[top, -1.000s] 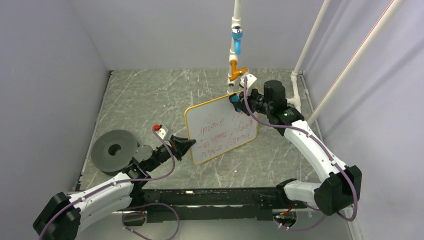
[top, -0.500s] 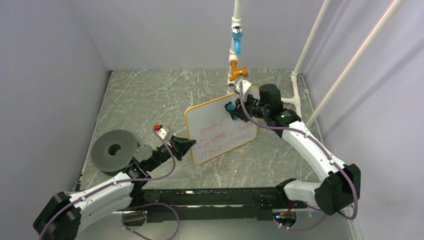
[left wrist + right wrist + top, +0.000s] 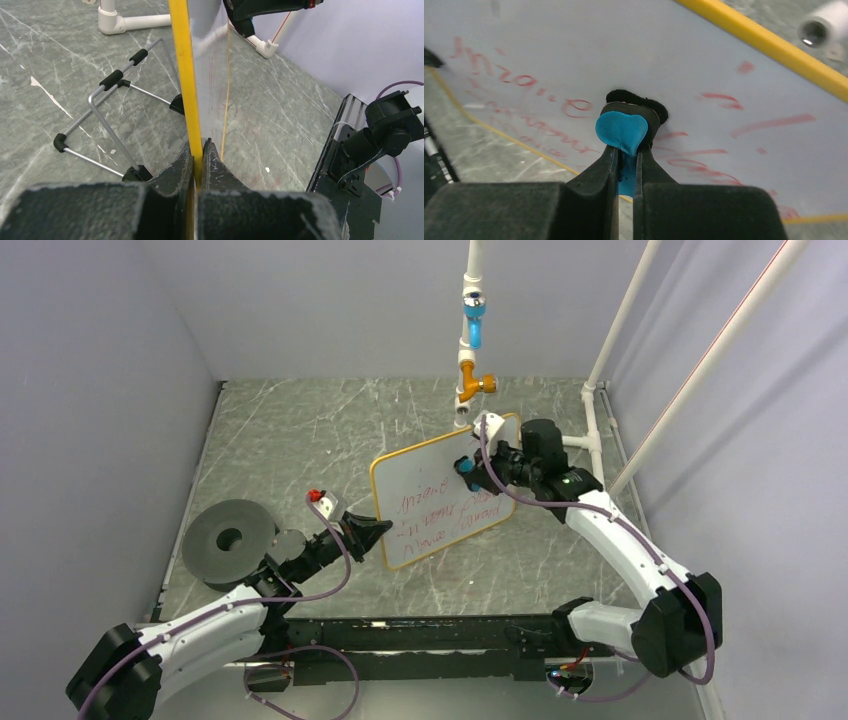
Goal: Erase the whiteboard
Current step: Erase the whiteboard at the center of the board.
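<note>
Whiteboard (image 3: 420, 472): stands tilted near the middle of the table (image 3: 300, 430), its yellow frame clamped at the lower left edge by the left pincer (image 3: 201, 146). The right pincer (image 3: 624, 152) is clamped on a blue eraser (image 3: 621, 131), whose black pad touches the upper right of the face. Step in hand, as judged, is wiping: keep the pad flat, press lightly against the left hold, sweep overlapping rows down over the red handwriting (image 3: 574, 106), which is only partly legible; no brand seen.

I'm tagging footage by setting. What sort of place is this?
Likely a robot lab test cell: plain walls box in a scratched table, with a white pipe frame and two mounted arms.
</note>
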{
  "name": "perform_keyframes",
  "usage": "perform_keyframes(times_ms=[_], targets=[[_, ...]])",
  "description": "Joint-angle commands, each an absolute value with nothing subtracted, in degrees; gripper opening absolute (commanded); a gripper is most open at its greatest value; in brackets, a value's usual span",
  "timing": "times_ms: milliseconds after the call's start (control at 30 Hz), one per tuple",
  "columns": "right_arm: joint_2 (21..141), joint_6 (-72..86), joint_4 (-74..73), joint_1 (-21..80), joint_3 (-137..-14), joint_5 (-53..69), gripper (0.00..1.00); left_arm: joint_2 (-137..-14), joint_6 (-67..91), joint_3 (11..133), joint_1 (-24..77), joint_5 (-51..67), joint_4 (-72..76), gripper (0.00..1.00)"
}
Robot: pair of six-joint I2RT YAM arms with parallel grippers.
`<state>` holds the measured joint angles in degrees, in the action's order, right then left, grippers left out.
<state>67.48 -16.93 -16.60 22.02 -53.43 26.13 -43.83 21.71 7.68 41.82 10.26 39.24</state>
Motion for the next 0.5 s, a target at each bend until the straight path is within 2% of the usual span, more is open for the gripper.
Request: perform_keyframes(times_ms=[0,133,267,467], targets=[[70.4,-16.2,-15.7,24.9,-60.6,33.3,0.00,-45.2,18.0,8.0,42.7,14.8,38.2,0.00],[71.5,-12.6,-14.9,21.7,-67.2,27.0,0.00,-45.8,18.5,7.9,42.7,15.0,38.7,0.00],[69.8,-14.6,-13.9,19.3,-63.2,20.7,0.00,-45.4,18.0,8.2,42.7,15.0,37.7,0.00],[67.5,-15.2,-11.4,20.6,-52.7,29.0,0.00,-44.9,17.8,8.1,42.7,15.1,37.6,0.00]])
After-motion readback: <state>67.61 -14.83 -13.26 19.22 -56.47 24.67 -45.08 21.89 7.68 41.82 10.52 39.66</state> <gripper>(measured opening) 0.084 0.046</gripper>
